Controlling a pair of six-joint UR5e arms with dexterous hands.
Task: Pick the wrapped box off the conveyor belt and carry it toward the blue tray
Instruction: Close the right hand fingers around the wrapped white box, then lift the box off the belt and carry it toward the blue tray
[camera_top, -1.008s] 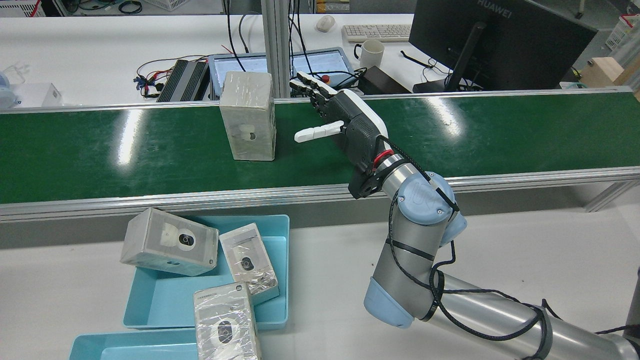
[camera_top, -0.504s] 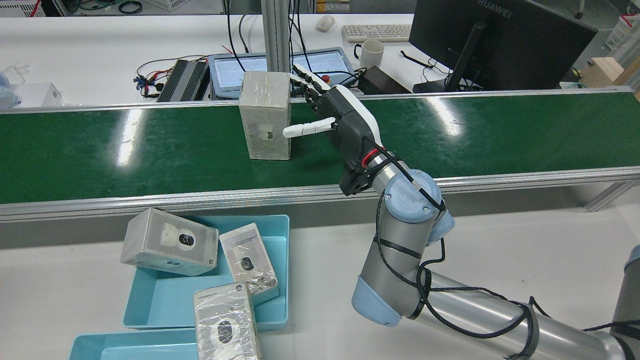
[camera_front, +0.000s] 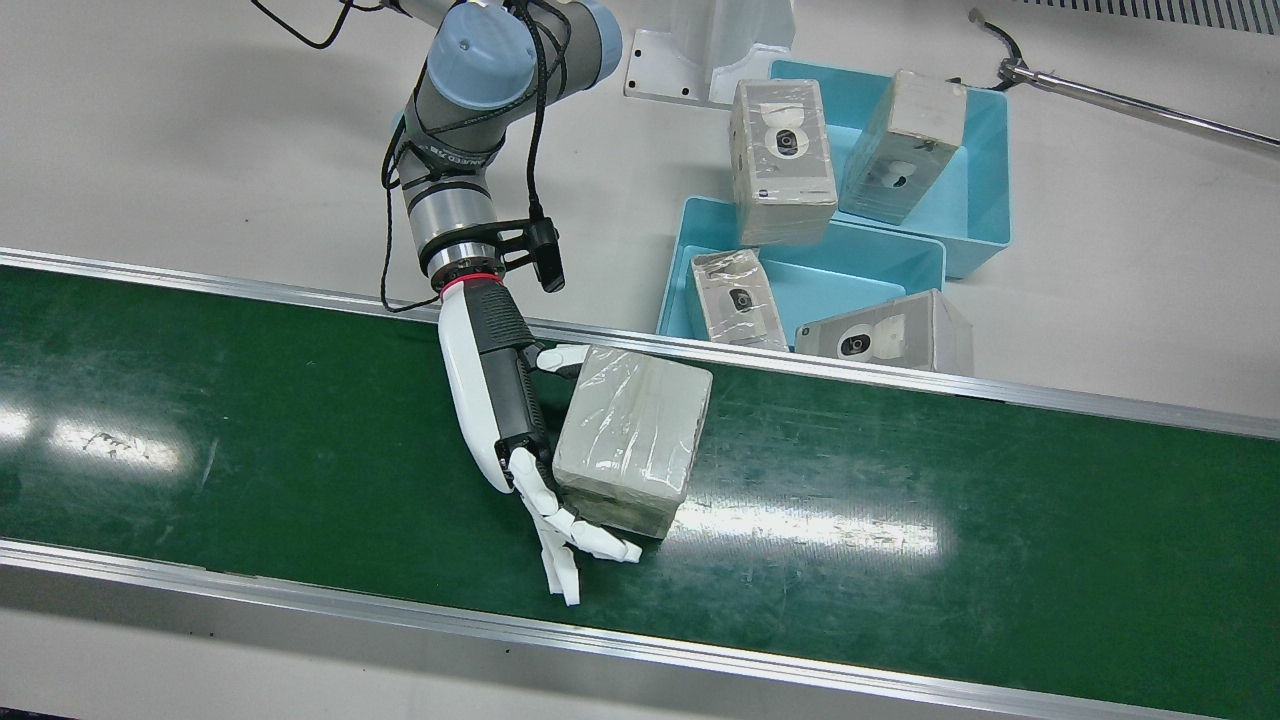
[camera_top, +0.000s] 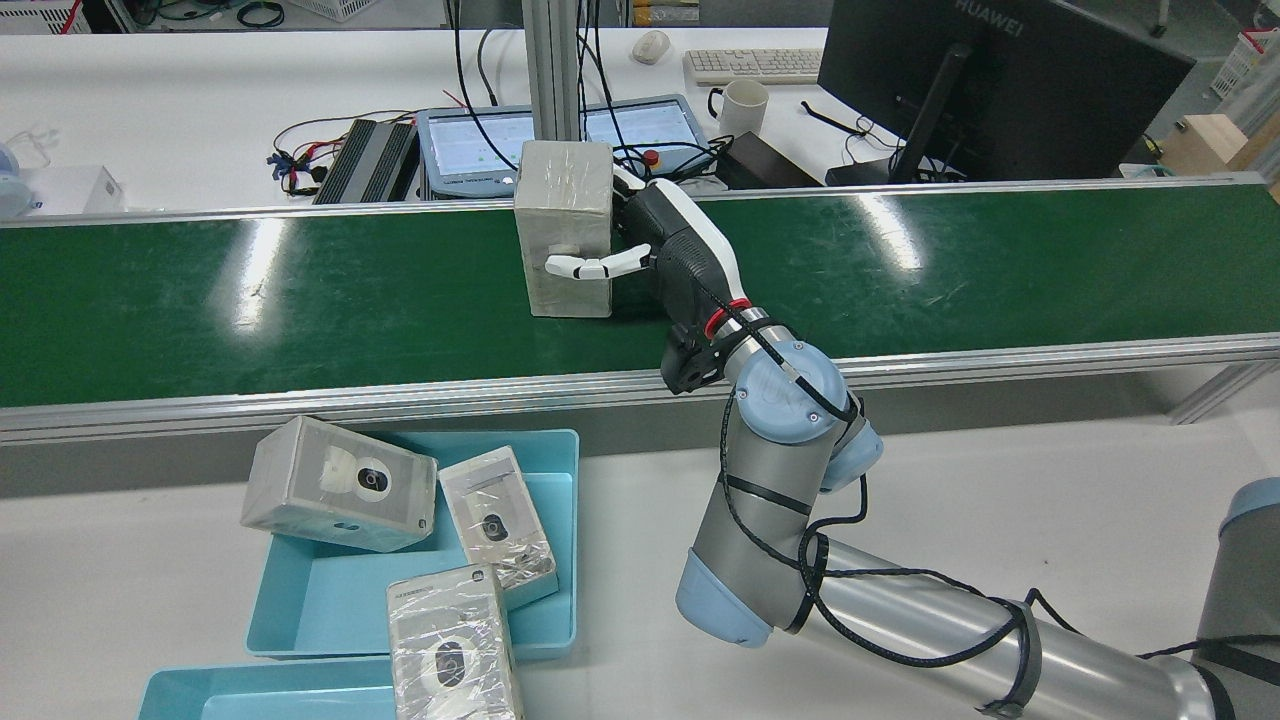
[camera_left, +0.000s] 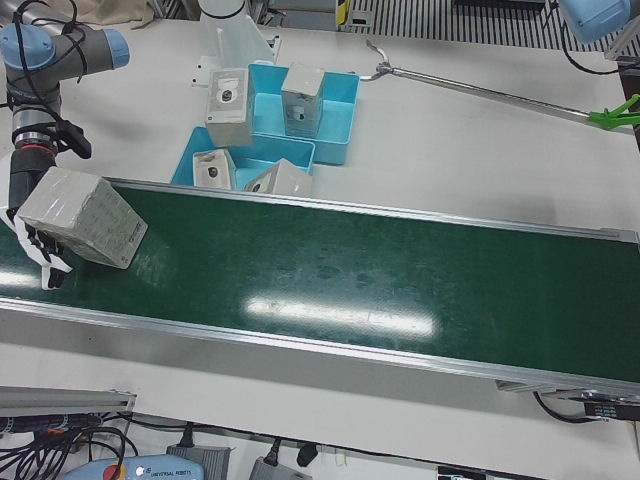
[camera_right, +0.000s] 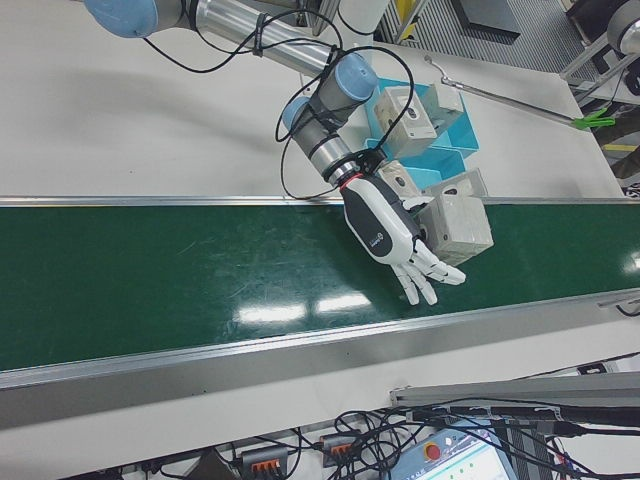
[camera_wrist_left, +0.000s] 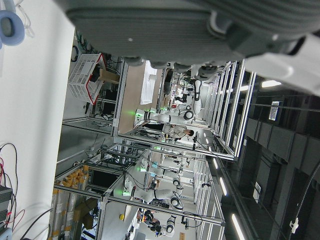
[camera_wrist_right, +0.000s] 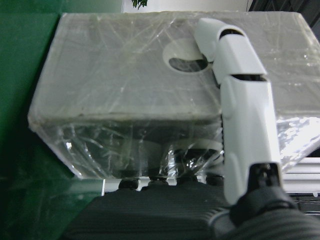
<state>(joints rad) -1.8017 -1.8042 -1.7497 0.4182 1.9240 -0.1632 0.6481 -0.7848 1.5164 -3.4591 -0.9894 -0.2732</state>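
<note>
One wrapped box (camera_top: 565, 228) stands upright on the green conveyor belt (camera_top: 300, 290), about midway along its length, with the right hand (camera_top: 672, 250) pressed against its side. In the rear view the thumb lies across the box's near face, just over the printed round mark, while the fingers (camera_front: 560, 520) reach along the far face, so the hand brackets the box between thumb and fingers; the box's base looks to rest on the belt, though a slight lift cannot be ruled out. Beside the belt, on the white table (camera_top: 1000, 480), sit two blue trays (camera_top: 545, 620), well apart from the held box. They carry four similar wrapped boxes, one (camera_top: 340, 485) propped on a rim. Background racks show in the left hand view; that hand is open.
</note>
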